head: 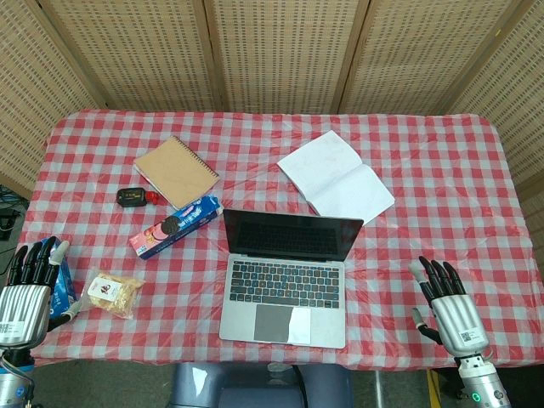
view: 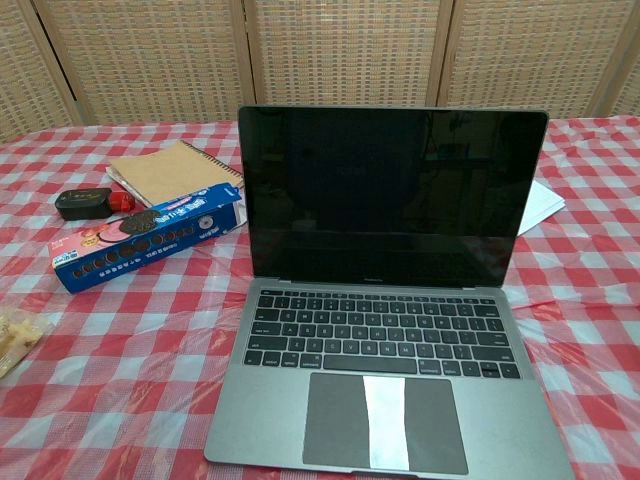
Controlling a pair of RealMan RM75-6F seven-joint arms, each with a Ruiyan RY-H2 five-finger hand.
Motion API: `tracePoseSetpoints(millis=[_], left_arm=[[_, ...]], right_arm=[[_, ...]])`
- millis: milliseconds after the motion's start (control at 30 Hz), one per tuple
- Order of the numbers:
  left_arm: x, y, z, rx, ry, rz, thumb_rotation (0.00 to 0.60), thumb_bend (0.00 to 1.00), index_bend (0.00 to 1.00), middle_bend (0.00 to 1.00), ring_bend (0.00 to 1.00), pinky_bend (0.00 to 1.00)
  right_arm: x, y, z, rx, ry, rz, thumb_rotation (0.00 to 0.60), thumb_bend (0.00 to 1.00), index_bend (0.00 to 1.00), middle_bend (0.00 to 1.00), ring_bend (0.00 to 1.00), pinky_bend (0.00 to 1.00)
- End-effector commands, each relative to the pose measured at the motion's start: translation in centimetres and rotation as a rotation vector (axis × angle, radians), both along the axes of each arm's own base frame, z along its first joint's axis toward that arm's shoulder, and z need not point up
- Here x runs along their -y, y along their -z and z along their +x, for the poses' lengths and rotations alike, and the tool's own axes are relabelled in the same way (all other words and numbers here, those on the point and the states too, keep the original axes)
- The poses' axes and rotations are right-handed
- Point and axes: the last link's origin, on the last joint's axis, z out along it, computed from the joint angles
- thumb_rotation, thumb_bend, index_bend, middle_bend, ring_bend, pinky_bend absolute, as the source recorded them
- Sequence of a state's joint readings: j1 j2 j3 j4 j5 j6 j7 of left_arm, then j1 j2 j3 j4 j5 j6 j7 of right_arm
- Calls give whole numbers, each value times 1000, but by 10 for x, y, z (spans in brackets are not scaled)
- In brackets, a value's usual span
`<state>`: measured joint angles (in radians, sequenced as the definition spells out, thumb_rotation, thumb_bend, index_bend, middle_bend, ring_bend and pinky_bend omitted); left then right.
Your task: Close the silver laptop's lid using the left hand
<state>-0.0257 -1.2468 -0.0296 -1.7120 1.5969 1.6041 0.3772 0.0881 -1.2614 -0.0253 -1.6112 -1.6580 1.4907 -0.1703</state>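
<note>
Hands (head: 34,276) (head: 446,297) flat, fingers apart

Silver laptop (head: 285,293), red-and-white checked tablecloth (head: 442,161), blue cookie box (head: 174,226)

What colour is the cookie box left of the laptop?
The cookie box is mostly blue with a pink end, clearest in the chest view.

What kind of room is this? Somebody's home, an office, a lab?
Probably a staged test corner rather than a home: woven screen panels wall off a table with a checked cloth, set with a laptop, a notebook and a biscuit box.
</note>
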Motion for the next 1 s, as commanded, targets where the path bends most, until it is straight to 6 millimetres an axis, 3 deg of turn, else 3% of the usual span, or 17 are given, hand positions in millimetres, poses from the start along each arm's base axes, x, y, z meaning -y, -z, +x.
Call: tracePoseSetpoints(millis=[33, 1000], left_arm=[[0, 1, 1, -1, 3, -4, 600, 115, 0, 0, 0, 0], [2, 5, 2, -6, -4, -44, 600, 122, 0, 0, 0, 0]], right_arm=[[-1, -1, 0, 2, -2, -1, 600, 625, 0, 0, 0, 0], [-1, -3, 1, 13, -14, -16, 600, 648, 0, 0, 0, 0]])
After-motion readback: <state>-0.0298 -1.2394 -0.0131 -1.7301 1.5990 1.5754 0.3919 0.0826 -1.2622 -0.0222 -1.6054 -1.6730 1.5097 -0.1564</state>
